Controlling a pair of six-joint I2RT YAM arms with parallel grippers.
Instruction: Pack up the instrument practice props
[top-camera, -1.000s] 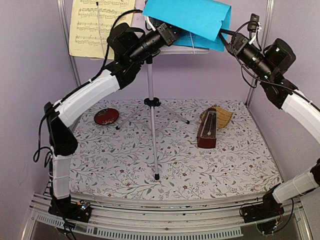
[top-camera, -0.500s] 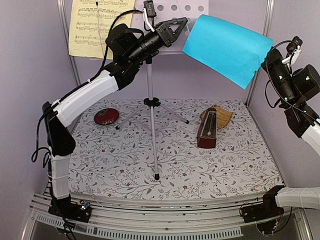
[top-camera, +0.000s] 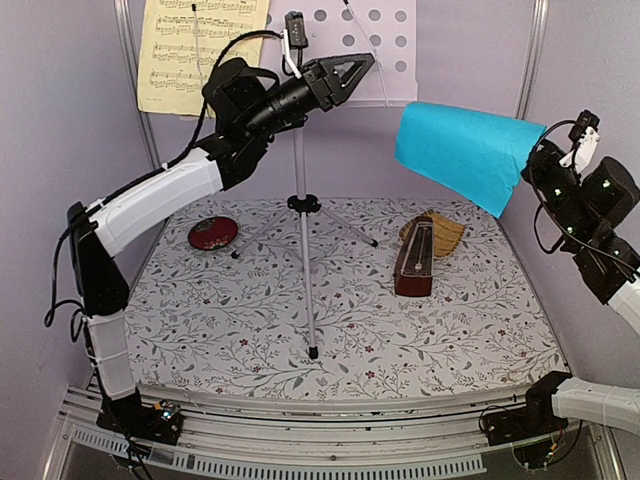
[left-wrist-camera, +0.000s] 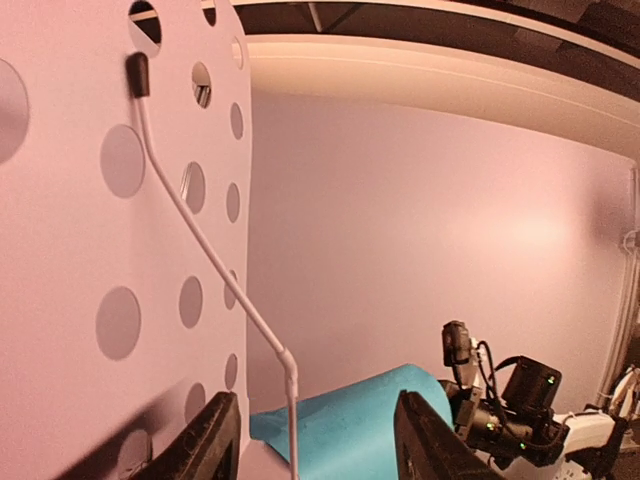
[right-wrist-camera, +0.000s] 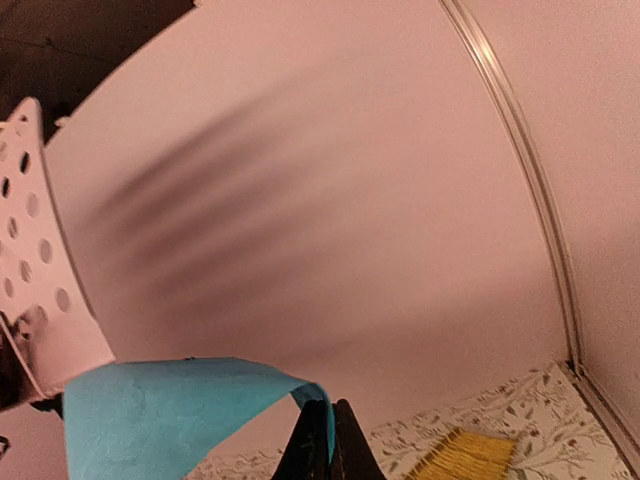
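The silver tripod music stand (top-camera: 303, 250) rises mid-table, its white perforated desk (top-camera: 385, 35) at the top. My left gripper (top-camera: 366, 64) is open beside the desk (left-wrist-camera: 110, 250), holding nothing; the desk's thin wire retainer (left-wrist-camera: 215, 265) runs down between its fingers in the left wrist view. My right gripper (top-camera: 527, 165) is shut on the edge of the blue music sheet (top-camera: 460, 150), which hangs in the air right of the stand, clear of it. The same pinch on the blue sheet (right-wrist-camera: 170, 415) shows at my right gripper (right-wrist-camera: 332, 440). A cream music sheet (top-camera: 200, 50) hangs at the back left. The dark brown metronome (top-camera: 414, 260) stands on the mat.
A red round dish (top-camera: 212, 233) lies on the floral mat (top-camera: 250, 320) at the left. A yellow woven item (top-camera: 443, 233) sits behind the metronome. The tripod legs spread across the mat's middle. Walls close in on three sides.
The right arm has pulled the blue sheet off the stand's desk, rightward and down. The left gripper has opened and stayed by the desk, whose right part is now uncovered.
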